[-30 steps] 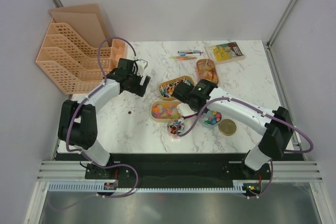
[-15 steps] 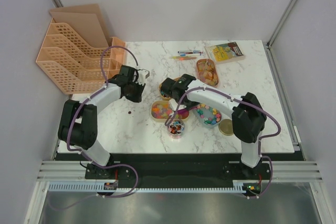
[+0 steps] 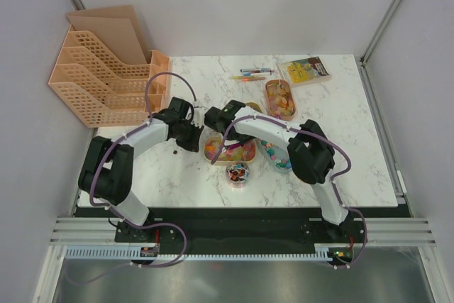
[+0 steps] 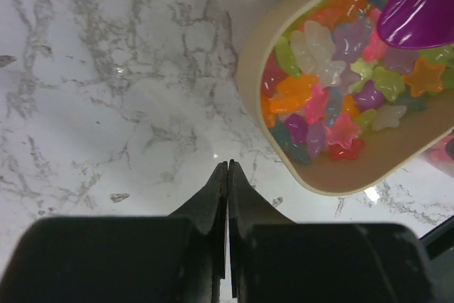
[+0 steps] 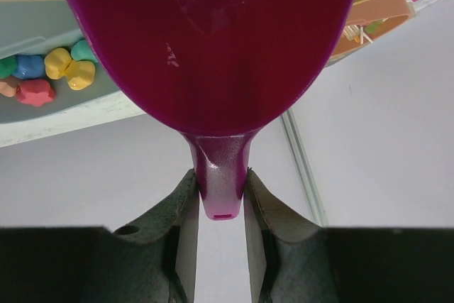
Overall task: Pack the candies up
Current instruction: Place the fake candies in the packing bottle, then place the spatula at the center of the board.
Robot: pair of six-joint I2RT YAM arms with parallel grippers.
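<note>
The left pincer (image 4: 228, 168) is shut tight, its two tips pressed together with nothing between them, low over the bare marble counter (image 4: 106, 90). It sits just to the left of the beige oval tray (image 4: 248, 69) and points past the tray's near end.

That tray holds the star-shaped candies (image 4: 333, 97): translucent orange, pink, purple, green and white pieces in a loose heap, their points facing every way, so the heap has no common direction. In the top view the tray (image 3: 228, 150) lies with its long axis running left to right across the counter.

The right pincer (image 5: 221, 189) is narrowed onto the thin handle of a purple scoop (image 5: 213, 33). The scoop's long axis runs straight out from the wrist, handle end between the fingers and bowl away from it. In the left wrist view the bowl hangs over the far end of the oval tray.

A pale tray of rounded coloured candies (image 5: 42, 69) lies just right of the oval tray. A small round cup of wrapped candies (image 3: 238, 173) stands just in front of it. One brown candy (image 3: 174, 152) lies loose on the counter to its left, too small to show its direction.
</note>
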